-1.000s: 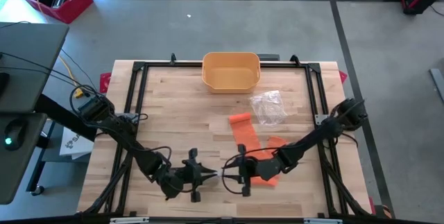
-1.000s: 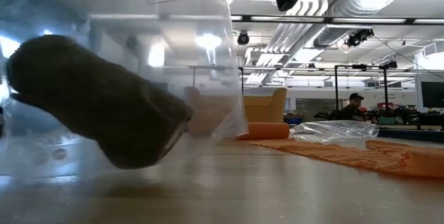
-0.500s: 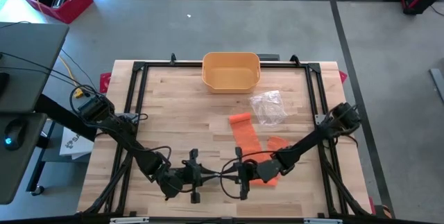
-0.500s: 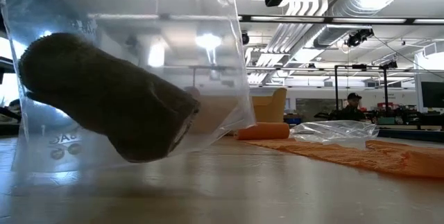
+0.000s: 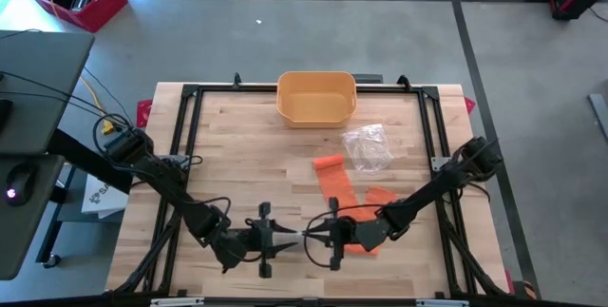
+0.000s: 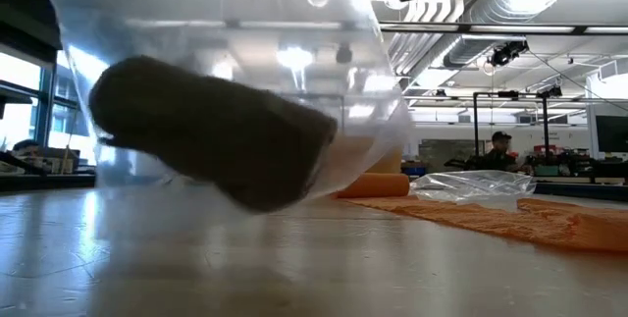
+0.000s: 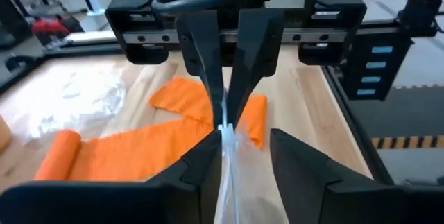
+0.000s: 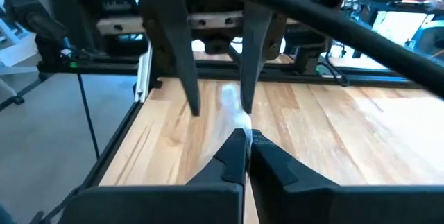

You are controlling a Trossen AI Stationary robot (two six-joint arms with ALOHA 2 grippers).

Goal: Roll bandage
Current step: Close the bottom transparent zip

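A clear plastic bag with a dark roll inside hangs near the table's front edge, between my two grippers. My right gripper is shut on its top edge. My left gripper faces it from the left, open, its fingers standing on either side of the same edge. Whether they touch it, I cannot tell. The orange bandage lies spread flat on the table behind my right arm, its far end rolled up. My right gripper pinches the bag's thin top edge between its two fingers. The fingers come in level from the table's right side. The bag hangs below them with the dark roll tilted inside it.
A crumpled clear wrapper lies right of the bandage's rolled end. A yellow bin stands at the far edge's middle. Black frame rails run along the table's sides. A person sits in the room far behind.
My right gripper has shut on the bag's top edge and my left gripper has opened off it. The bag with its dark roll has swung toward the table's right and tipped flatter in the low view.
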